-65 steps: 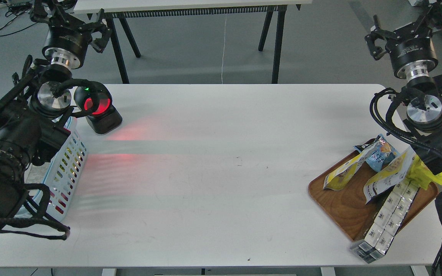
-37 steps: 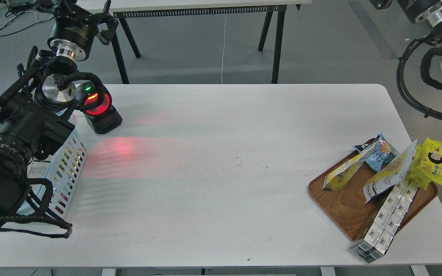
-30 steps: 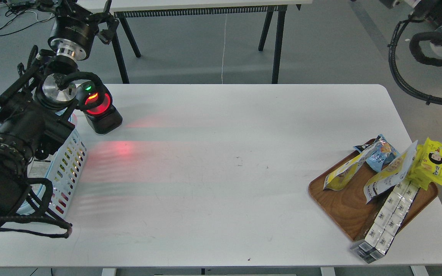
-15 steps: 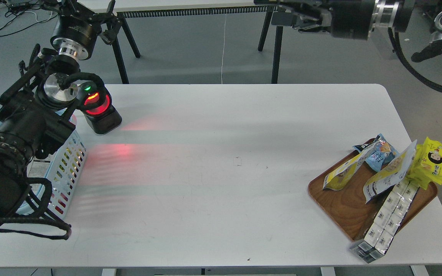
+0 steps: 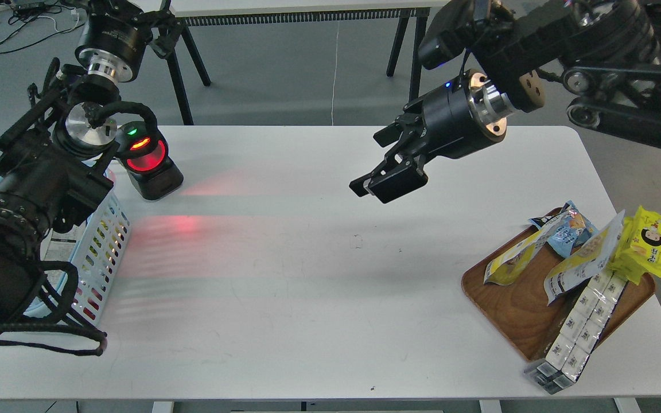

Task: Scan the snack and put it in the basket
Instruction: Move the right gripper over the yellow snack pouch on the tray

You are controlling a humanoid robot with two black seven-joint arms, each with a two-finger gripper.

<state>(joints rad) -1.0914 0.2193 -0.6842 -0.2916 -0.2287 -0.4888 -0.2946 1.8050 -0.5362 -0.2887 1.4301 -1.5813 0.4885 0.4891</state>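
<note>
The snack (image 5: 584, 259), a yellow and white pouch picturing round beige balls, leans among other packets on the brown wooden tray (image 5: 511, 312) at the right. The light blue slotted basket (image 5: 104, 244) stands at the table's left edge, partly hidden by my left arm. My right gripper (image 5: 387, 162) hangs open and empty above the back middle of the table, well left of the tray. My left gripper (image 5: 129, 20) is raised at the top left, behind the scanner, cut off by the frame edge; its fingers cannot be told apart.
A black scanner (image 5: 147, 163) glowing red stands by the basket and throws red light on the table. The tray also holds a longer yellow-white pouch (image 5: 511, 258), a blue packet (image 5: 566, 229), a yellow packet (image 5: 646, 244) and a strip of white boxes (image 5: 580, 327) overhanging the tray's front.
</note>
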